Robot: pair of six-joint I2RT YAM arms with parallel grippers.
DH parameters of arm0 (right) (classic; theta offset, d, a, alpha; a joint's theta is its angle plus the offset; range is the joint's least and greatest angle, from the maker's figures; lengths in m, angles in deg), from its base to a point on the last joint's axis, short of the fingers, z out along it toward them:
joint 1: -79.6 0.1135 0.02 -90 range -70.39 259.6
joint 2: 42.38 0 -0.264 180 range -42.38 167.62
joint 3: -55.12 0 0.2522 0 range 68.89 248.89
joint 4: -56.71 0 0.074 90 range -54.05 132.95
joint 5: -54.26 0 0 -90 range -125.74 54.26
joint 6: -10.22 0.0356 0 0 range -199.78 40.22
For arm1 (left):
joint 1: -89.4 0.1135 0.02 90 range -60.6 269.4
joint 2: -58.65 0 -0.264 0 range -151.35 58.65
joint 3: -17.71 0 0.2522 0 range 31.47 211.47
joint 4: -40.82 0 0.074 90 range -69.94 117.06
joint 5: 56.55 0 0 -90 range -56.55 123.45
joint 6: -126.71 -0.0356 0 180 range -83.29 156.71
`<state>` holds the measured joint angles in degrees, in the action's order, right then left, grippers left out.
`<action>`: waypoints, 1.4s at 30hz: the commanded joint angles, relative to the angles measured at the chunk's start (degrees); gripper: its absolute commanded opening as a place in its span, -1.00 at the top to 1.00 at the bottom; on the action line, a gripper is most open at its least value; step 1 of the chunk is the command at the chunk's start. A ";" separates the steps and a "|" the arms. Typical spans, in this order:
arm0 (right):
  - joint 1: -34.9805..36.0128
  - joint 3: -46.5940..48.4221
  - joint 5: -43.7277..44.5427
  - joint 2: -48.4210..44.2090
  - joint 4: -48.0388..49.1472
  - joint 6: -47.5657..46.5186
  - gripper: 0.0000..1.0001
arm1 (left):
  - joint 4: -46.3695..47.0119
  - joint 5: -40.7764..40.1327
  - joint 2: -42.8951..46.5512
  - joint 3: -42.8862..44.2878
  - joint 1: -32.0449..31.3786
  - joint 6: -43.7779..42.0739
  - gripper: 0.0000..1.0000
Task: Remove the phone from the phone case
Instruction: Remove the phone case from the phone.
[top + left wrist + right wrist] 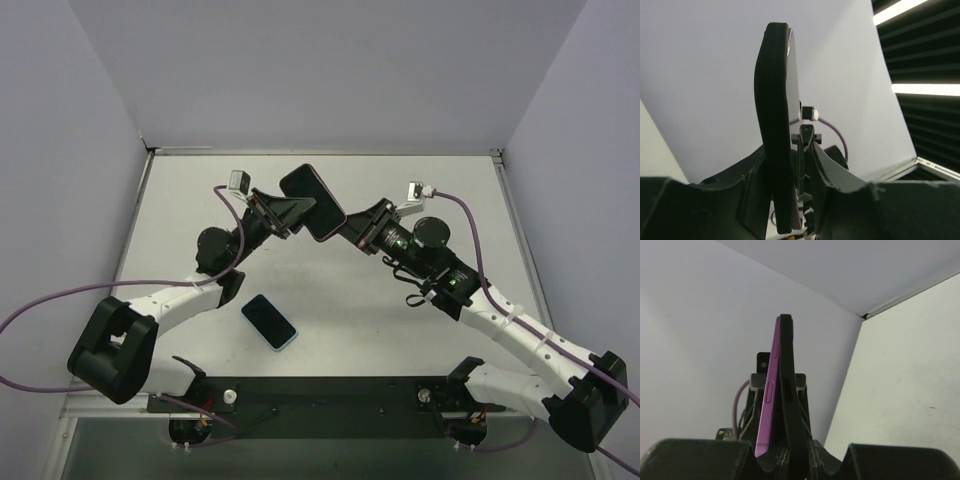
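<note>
White table (pixel 420 330) with plain white walls on three sides, nothing fancy. The phone case (pixel 771 125) is up in the air over the far half of the table, roughly midway between the left and right edges, held by the right arm. It's black, and we can see the phone (pixel 769 395) still sitting in it, a purple-pink one. From the right wrist view the purple side with its buttons runs right alongside the black case edge. We can't tell from any view whether it has started to come loose.

The left gripper (pixel 298 213) comes in from the left and has its fingers (pixel 832 175) opening around the lower end of the case, one on each face, with the case standing upright between them in the left wrist view. The right gripper (pixel 345 228) comes in from the right and is pinched on the case, phone and case both squeezed between its fingers.

Down on the table we've also got a second phone (pixel 268 320) lying flat with a light blue rim. It's close to the near edge, a bit left of middle, well apart from both grippers. Purple cables (pixel 470 225) loop off each arm.
</note>
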<state>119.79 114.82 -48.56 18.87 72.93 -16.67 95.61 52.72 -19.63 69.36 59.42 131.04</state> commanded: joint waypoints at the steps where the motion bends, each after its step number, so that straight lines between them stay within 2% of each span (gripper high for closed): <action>1: 0.77 0.74 2.62 -2.53 -16.61 -8.44 1.00 | 9.59 9.82 1.90 0.17 -1.14 -4.50 0.00; 6: -0.54 0.47 5.96 -5.09 -21.36 -11.34 1.00 | 8.09 14.21 1.55 -1.94 1.84 -3.62 -0.41; 8: -1.25 1.00 7.01 -5.79 -22.50 -12.13 1.00 | 4.34 15.09 2.60 -2.99 3.08 -4.32 -0.57; 12: -1.78 1.97 8.68 -7.02 -25.13 -13.80 1.00 | -1.93 17.73 4.98 -5.80 6.24 -6.70 -0.71; 15: -2.39 2.93 9.92 -7.73 -26.54 -14.77 1.00 | -3.07 19.66 5.94 -7.39 8.88 -7.22 -0.75; 18: -2.74 4.07 11.23 -7.99 -28.47 -16.17 1.00 | -8.33 21.25 7.61 -8.71 10.64 -10.80 -0.79; 21: -2.57 5.56 12.11 -7.47 -31.63 -18.02 1.00 | -18.69 22.12 10.25 -8.10 10.82 -17.21 -0.81; 22: -2.57 5.92 12.55 -7.20 -32.34 -18.46 1.00 | -25.07 22.22 11.38 -7.31 10.64 -19.33 -0.82; 23: -2.48 6.27 12.56 -6.94 -33.22 -19.42 1.00 | -29.31 21.96 12.09 -5.21 9.94 -21.96 -0.82; 24: -2.30 6.54 14.03 -6.24 -34.62 -19.69 1.00 | -34.92 19.87 13.67 -3.45 9.07 -29.39 -0.83; 25: -2.13 6.80 14.22 -5.89 -34.98 -19.95 1.00 | -46.73 17.93 14.46 -1.61 8.28 -33.55 -0.86; 27: -1.86 6.89 14.57 -4.92 -35.86 -20.13 1.00 | -57.43 12.23 15.87 4.98 3.03 -45.21 -0.93; 28: -1.34 6.89 14.75 -4.48 -36.04 -20.13 1.00 | -65.31 5.67 15.79 7.26 1.08 -48.33 -0.95; 30: -1.16 7.15 14.93 -3.25 -36.57 -19.96 1.00 | -71.16 0.27 14.83 12.19 -5.40 -55.43 -0.95; 31: -0.64 7.24 14.75 -2.81 -36.74 -19.78 1.00 | -74.06 -4.02 14.30 13.25 -7.53 -56.69 -0.95; 35: 0.94 8.91 15.01 -0.70 -38.58 -19.52 1.00 | -77.24 -10.19 11.40 17.64 -15.27 -61.44 -0.95; 37: 1.47 8.91 15.72 -0.43 -38.68 -19.35 1.00 | -82.58 -14.85 8.24 22.65 -20.44 -64.78 -0.95; 39: 1.74 8.91 15.89 -0.52 -38.77 -18.99 1.00 | -84.54 -21.18 5.87 24.86 -23.19 -66.63 -0.95; 42: 2.18 9.00 16.33 -1.05 -39.03 -18.73 1.00 | -84.29 -23.74 4.55 25.66 -24.52 -65.06 -0.95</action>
<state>121.32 119.91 -34.35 19.44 31.60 -36.10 18.72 39.62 -13.51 92.11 36.49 68.74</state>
